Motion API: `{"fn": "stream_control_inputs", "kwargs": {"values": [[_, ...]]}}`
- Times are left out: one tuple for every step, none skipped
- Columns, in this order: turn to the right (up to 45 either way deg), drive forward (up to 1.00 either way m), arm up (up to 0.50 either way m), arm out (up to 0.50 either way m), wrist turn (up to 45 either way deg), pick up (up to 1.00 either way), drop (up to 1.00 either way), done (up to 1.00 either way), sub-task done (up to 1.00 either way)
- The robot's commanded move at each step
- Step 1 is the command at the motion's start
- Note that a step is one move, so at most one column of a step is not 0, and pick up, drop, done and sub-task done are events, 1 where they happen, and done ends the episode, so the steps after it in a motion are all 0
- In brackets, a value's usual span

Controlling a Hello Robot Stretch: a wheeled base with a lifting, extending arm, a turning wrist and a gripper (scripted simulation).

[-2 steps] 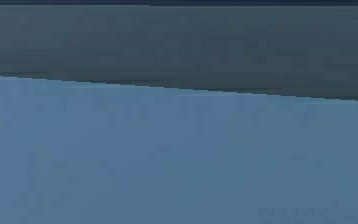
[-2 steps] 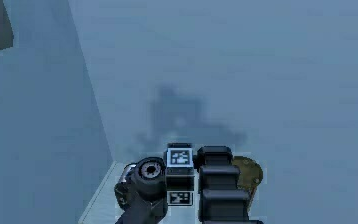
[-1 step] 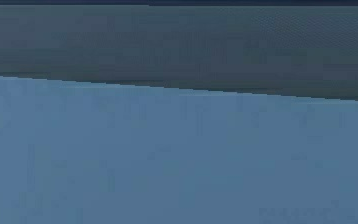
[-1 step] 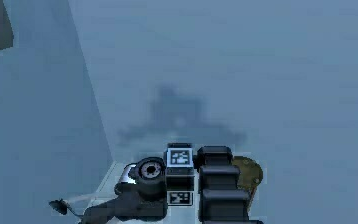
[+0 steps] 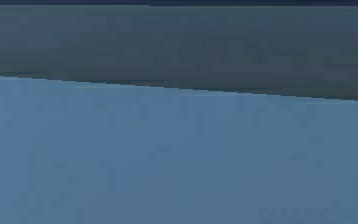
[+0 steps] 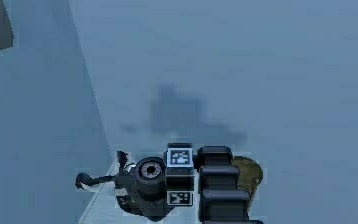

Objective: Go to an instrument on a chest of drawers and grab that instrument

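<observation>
Pincer [image 6: 84,181] noted left of arm [image 6: 215,190], brown rounded object [image 6: 250,172] right; spread and load impossible to tell.

Lighting is dim, flat and even in both views. In the arm side view, a soft grey shadow [image 6: 177,112] lies on the pale surface [image 6: 297,70] just above the arm [image 6: 219,182]. Left of the arm, the gripper [image 6: 84,181] shows only as a dark shape against a duller panel [image 6: 37,120].
</observation>
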Motion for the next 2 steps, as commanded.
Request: {"fn": "stream_control_inputs", "kwargs": {"values": [[0.0,0.00,0.00,0.00,42.0,0.00,0.00,0.00,0.00],[0.0,0.00,-0.30,0.00,0.0,0.00,0.00,0.00,0.00]]}}
